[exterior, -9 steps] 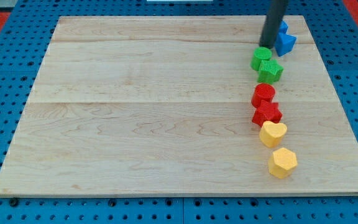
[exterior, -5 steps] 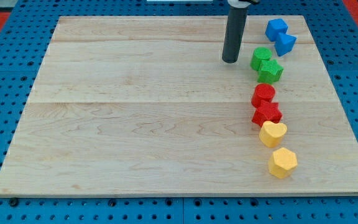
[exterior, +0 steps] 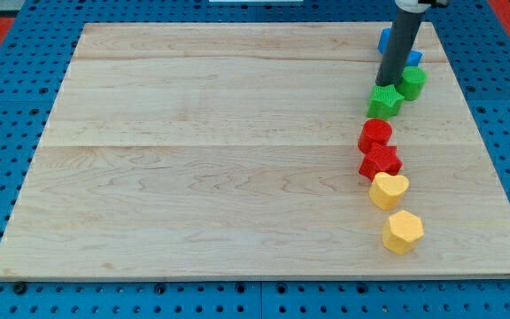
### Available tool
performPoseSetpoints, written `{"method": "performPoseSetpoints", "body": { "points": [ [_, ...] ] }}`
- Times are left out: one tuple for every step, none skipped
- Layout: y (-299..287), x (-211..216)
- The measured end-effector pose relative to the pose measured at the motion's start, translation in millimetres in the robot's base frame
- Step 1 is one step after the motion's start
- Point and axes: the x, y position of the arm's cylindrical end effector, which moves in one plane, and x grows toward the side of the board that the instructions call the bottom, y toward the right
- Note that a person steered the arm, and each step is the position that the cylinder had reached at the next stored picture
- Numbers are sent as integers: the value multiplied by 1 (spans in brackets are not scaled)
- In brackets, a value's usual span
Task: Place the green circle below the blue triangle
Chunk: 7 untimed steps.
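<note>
The green circle (exterior: 413, 81) sits near the board's top right, just below the blue triangle (exterior: 413, 58), which is partly hidden by my rod. My tip (exterior: 385, 83) rests on the board just left of the green circle and touches or nearly touches it. The green star (exterior: 384, 102) lies right below my tip. A blue cube (exterior: 384, 40) peeks out left of the rod, above the triangle.
Below the green star runs a column of blocks: a red circle (exterior: 375, 134), a red star (exterior: 381, 161), a yellow heart (exterior: 389, 190) and a yellow hexagon (exterior: 403, 231). The wooden board (exterior: 202, 159) lies on a blue pegboard; its right edge is near.
My tip swung out to the left, then came back right. The green circle has slid right and slightly up, away from the green star, to under the blue triangle.
</note>
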Motion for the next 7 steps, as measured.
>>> {"method": "performPoseSetpoints", "body": {
  "points": [
    [-12, -3],
    [-66, -13],
    [-74, -12],
    [-74, 13],
    [-74, 21],
    [-74, 21],
    [-77, 32]
  ]
}}
